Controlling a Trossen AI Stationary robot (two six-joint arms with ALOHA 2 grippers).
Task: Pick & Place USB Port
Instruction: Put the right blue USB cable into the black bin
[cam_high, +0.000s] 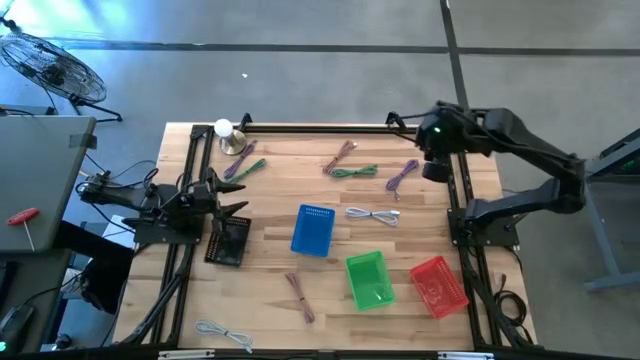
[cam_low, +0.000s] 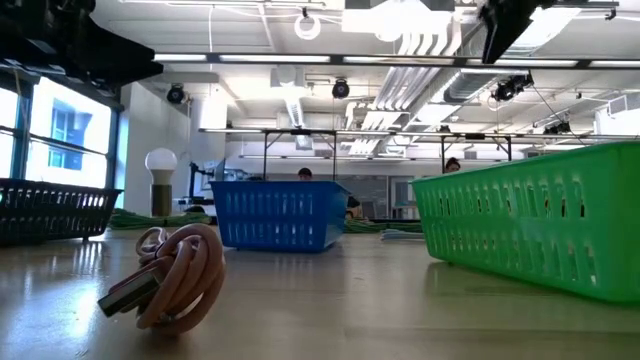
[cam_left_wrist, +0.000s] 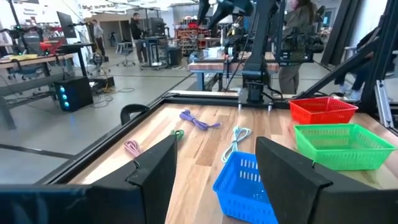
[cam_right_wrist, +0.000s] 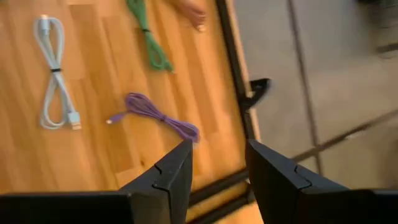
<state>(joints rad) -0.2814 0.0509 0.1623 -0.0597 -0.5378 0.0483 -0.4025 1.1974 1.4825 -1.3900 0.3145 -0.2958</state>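
Note:
Several coiled USB cables lie flat on the wooden table: a purple one (cam_high: 402, 175) (cam_right_wrist: 158, 115), a white one (cam_high: 372, 215) (cam_right_wrist: 56, 99), a green one (cam_high: 355, 172), a pink one (cam_high: 340, 155), a brownish one (cam_high: 300, 297) (cam_low: 175, 275), a purple-and-green pair (cam_high: 245, 168) and another white one (cam_high: 225, 333). My right gripper (cam_high: 435, 165) (cam_right_wrist: 217, 168) hangs open, high over the table's far right part, beside the purple cable and holding nothing. My left gripper (cam_high: 235, 210) (cam_left_wrist: 214, 168) is open at the table's left side, pointing toward the blue basket (cam_high: 313, 230) (cam_left_wrist: 245, 186).
A black basket (cam_high: 228, 240) stands under the left gripper. A green basket (cam_high: 367, 280) and a red basket (cam_high: 438, 285) stand toward the near right. A lamp bulb (cam_high: 225, 130) is at the far left corner. A black frame rail (cam_high: 320, 127) borders the table. People stand in the room beyond.

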